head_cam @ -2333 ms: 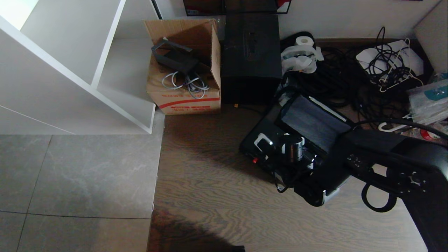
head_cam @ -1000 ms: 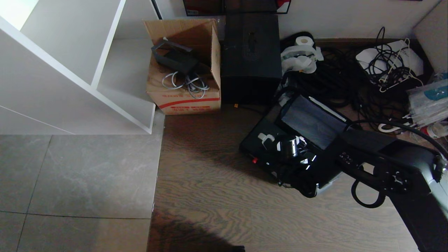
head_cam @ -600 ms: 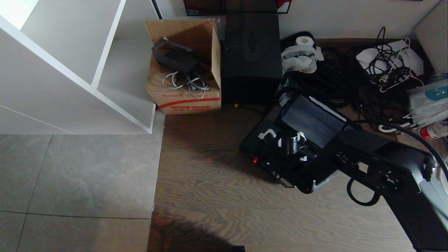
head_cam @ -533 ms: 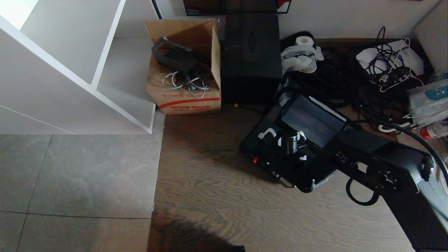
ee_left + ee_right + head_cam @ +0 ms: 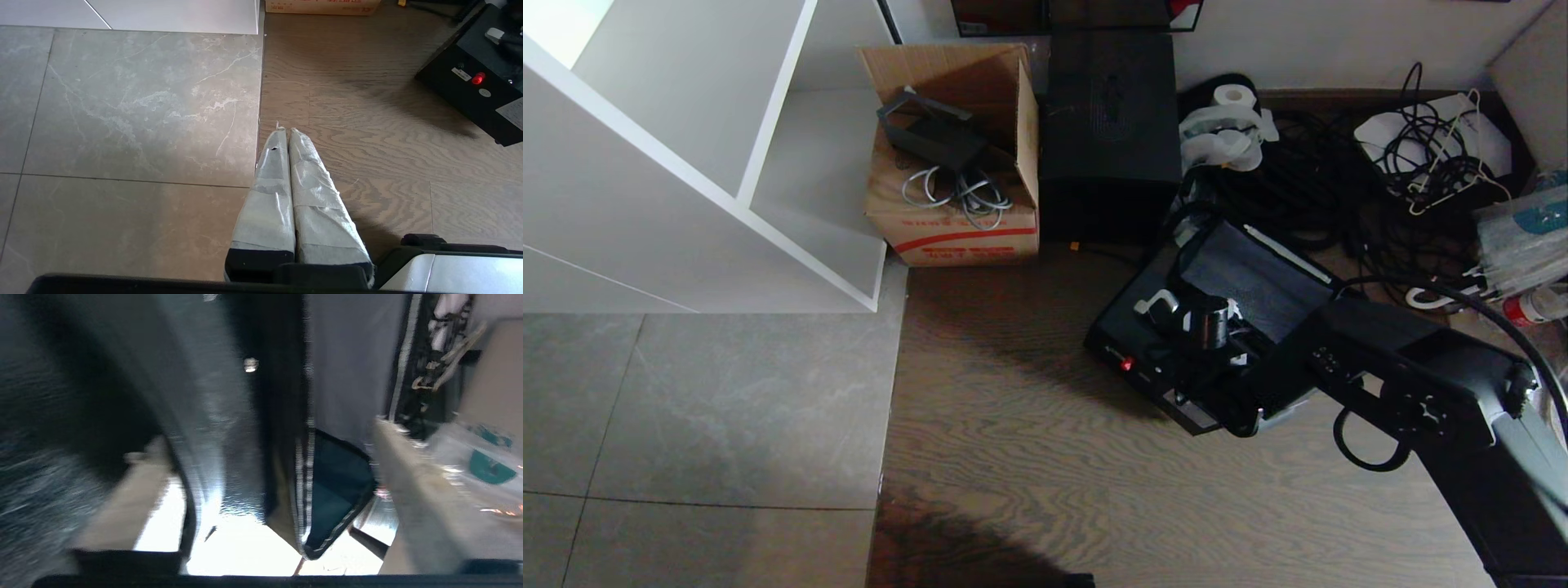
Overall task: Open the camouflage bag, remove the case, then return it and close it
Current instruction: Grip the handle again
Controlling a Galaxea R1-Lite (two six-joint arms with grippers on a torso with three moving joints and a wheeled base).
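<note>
Slippage was the likely risk: the right end effector point(image 5: 1176, 314) stood spread over the case point(image 5: 1131, 347), which lay beside the tall black box point(image 5: 1109, 139), half out of the camouflage bag point(image 5: 1250, 278).

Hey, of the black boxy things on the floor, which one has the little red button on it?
The flat black case lying on the wood floor beside the right tool. The tall black box by the cardboard box stands upright.
</note>
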